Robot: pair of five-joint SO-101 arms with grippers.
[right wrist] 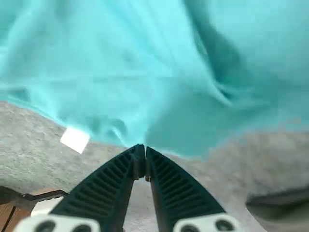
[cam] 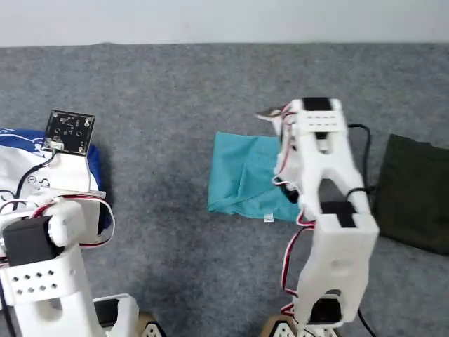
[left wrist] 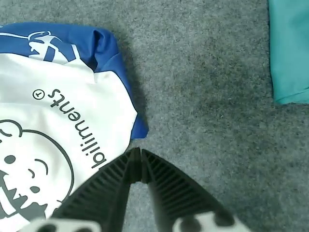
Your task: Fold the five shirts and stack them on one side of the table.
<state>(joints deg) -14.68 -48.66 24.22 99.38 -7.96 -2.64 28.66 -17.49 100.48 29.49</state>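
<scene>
The left hand and the right hand were seen closed on nothing. A folded teal shirt lay mid-frame, a dark shirt at right and a white-and-blue shirt at left. Stacking was judged undone.

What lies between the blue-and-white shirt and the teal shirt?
Nothing: bare grey table covering separates the blue-and-white shirt from the teal shirt, seen in the high and left wrist views.
</scene>
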